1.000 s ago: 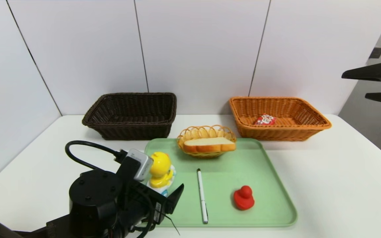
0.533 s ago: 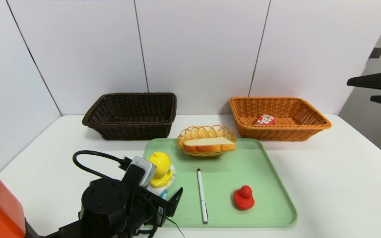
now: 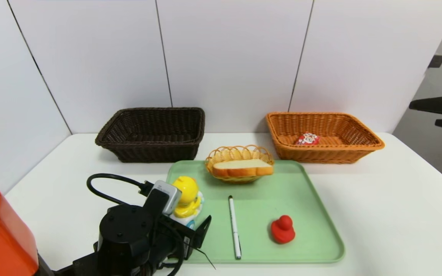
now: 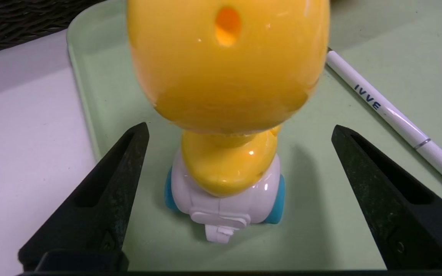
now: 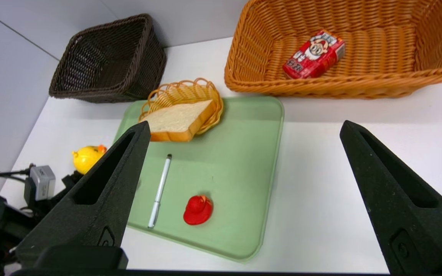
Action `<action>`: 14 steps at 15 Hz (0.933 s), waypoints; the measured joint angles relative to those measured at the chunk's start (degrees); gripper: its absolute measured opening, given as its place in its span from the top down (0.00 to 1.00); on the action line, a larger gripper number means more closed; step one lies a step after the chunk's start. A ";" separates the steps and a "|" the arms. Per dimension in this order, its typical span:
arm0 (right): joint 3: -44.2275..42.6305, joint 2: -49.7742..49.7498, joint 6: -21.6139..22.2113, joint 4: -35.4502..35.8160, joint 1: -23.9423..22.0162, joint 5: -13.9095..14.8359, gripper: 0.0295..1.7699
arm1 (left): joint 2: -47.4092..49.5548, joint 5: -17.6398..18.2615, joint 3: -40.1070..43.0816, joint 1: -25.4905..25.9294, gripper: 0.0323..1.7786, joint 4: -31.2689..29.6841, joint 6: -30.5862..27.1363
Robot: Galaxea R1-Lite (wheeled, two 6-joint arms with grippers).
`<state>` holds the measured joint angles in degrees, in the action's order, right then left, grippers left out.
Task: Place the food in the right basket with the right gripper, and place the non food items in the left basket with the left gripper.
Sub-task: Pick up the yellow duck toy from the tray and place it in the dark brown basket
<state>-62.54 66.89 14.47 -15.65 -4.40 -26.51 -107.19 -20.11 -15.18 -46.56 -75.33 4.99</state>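
Bread slice (image 3: 243, 168), one red carton (image 3: 307, 139), one pen (image 3: 234, 227), two ducks

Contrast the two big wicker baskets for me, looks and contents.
The left basket is dark brown, while the right basket is orange-tan. The left basket holds nothing; the right basket has a red drink carton lying in it. Both are rectangular, with flared sides, and stand behind the green tray.

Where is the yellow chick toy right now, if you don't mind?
In the head view, the chick toy stands at the green tray's left side, beside the left gripper, below the dark brown basket.
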 joint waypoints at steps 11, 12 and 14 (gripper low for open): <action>6.50 -6.30 -2.23 -0.02 0.13 -0.57 0.04 | -2.73 0.11 -3.43 1.11 0.05 -1.85 0.13; 7.06 -6.80 -2.35 0.02 0.13 -0.57 0.03 | -3.34 0.13 -3.47 1.11 0.05 -3.08 0.11; 7.86 -7.72 -2.43 -0.05 0.16 -0.60 0.03 | -4.85 0.17 -3.47 1.13 0.05 -6.40 -0.28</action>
<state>-54.67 59.17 12.04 -15.70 -4.24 -27.11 -112.04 -19.94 -18.65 -45.42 -81.73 4.71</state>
